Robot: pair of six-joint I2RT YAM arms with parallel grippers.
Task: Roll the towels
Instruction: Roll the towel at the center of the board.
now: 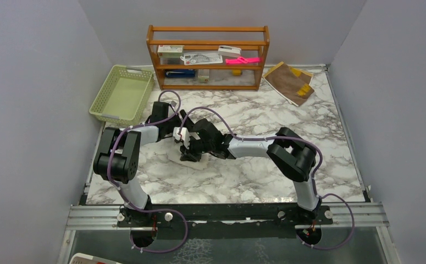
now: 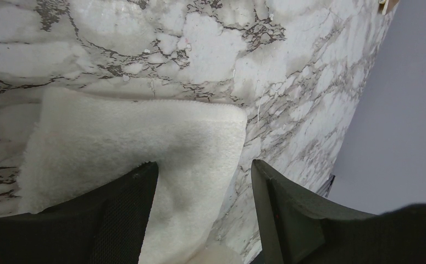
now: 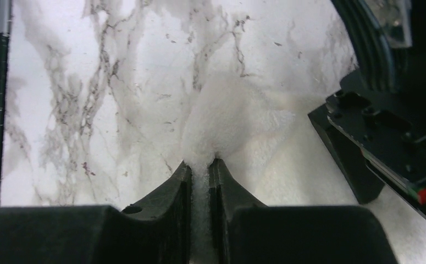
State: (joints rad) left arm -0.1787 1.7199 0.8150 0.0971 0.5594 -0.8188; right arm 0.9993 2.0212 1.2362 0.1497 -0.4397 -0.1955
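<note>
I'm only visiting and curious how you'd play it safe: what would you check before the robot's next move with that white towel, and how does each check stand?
1. Right end effector pinching a fold of the white towel: ok.
2. Left end effector open, over that towel's edge: ok.
3. Roll started: cannot tell, too little of the towel shows.
4. Brown towel out of the way beside the shelf: ok.
5. Both end effectors clear of each other: cannot tell, they crowd together from above.
</note>
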